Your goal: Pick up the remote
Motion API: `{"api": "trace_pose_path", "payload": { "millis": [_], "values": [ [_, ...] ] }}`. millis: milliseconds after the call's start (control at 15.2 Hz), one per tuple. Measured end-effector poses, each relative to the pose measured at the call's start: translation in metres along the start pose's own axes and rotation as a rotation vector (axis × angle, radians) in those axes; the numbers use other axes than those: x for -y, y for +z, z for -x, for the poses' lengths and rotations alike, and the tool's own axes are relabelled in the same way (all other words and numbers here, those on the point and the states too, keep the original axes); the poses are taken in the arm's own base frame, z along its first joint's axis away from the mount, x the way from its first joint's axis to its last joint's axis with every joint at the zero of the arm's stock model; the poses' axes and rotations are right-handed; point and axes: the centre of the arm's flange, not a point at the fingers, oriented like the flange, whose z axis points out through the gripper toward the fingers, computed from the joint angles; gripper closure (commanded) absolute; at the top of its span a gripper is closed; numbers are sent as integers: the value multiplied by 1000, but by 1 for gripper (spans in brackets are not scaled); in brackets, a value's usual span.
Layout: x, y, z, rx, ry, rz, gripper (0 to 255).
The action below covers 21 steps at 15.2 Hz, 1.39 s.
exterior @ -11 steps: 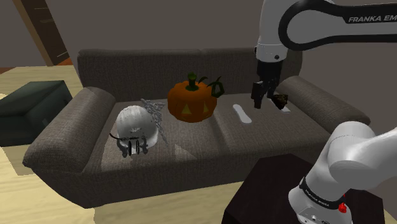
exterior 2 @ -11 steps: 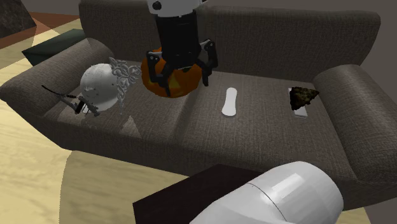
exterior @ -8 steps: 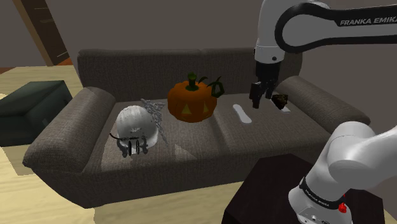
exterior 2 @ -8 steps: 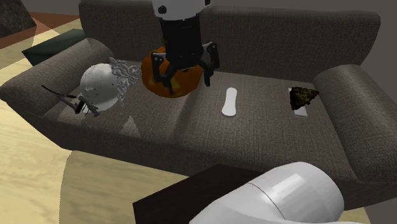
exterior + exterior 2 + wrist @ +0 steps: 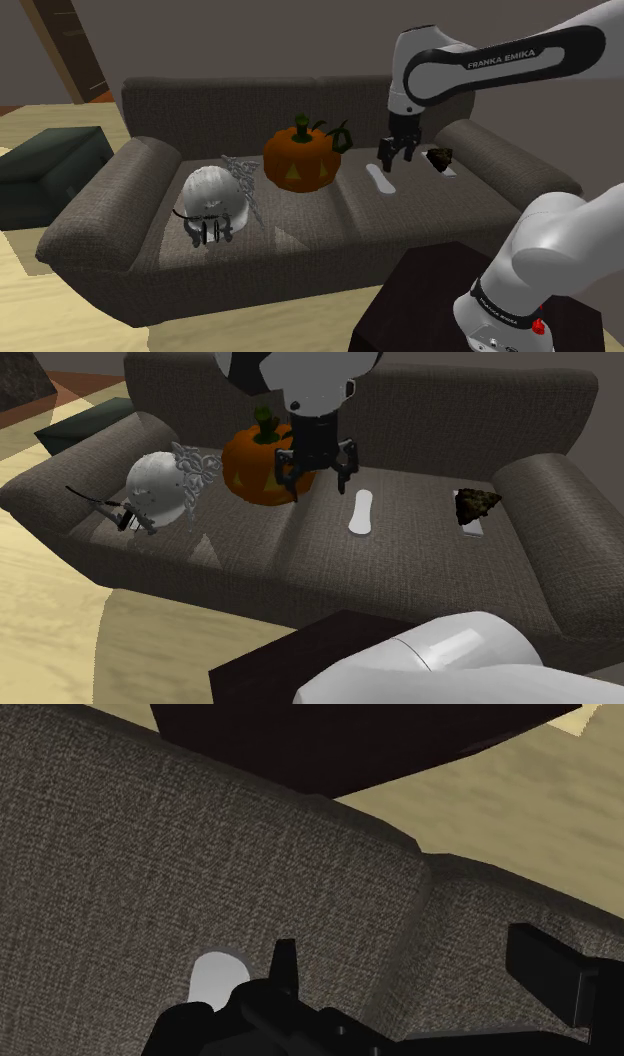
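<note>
Slim white oblong remote lies flat on the right-hand seat cushion of a dark grey-brown fabric sofa. It sits btw. an orange pumpkin w/ carved face & green stem and a small dark brown lump nearer the armrest at the shoulder view's right. All-black two-finger gripper hangs over that cushion, pointing down, near the remote's far end, not touching it; jaws spread wide, nothing btw. them. Second exterior view: gripper just in front of the pumpkin, remote just beside it toward that view's right, lump well apart. Wrist view: rounded white end of remote shows beside one finger, outside the gap. White round helmet-like thing w/ silvery frill rests on the cushion at the shoulder view's left.
</note>
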Motion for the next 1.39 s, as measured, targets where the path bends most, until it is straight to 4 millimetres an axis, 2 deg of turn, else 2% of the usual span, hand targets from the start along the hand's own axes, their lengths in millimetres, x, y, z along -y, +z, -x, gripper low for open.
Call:
{"api": "trace_pose_path", "payload": {
  "millis": [396,792,1056,1188,1386],
  "values": [
    [-38,43,-49,-17,86,-18,0],
    [-86,89,-98,-34,172,-36,0],
    [-117,112,-124,-45,230,-49,0],
    [-132,133,-137,-50,259,-55,0],
    [-160,154,-159,-59,303,-63,0]
  ]
}}
